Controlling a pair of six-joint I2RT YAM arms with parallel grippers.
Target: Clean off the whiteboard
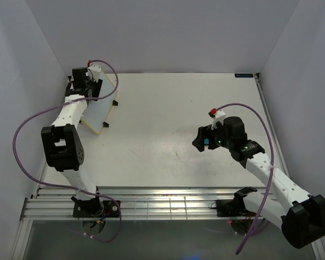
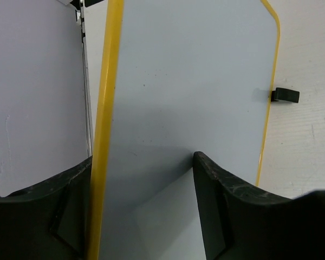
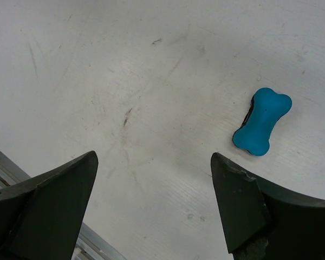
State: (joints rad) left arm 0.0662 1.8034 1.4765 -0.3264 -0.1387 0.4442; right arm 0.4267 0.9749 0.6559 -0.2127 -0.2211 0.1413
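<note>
The whiteboard [image 1: 101,105] stands on its black feet at the far left of the table, its yellow frame tilted. Its white face [image 2: 189,81] shows no writing in the left wrist view. My left gripper [image 1: 90,81] sits over the board's upper edge, open. Seen from the wrist, the left gripper [image 2: 142,160] has one finger outside the yellow frame and the other in front of the white face, with slack between them. My right gripper [image 1: 203,140] hovers open over the table at the right, nothing between its fingers [image 3: 154,162]. The small blue bone-shaped eraser [image 3: 261,122] lies on the table just beyond its right finger.
A black foot [image 2: 286,95] of the board sticks out onto the table. The enclosure's left wall [image 1: 21,81] stands close behind the board. A slatted metal rail [image 1: 162,206] runs along the near edge by both arm bases.
</note>
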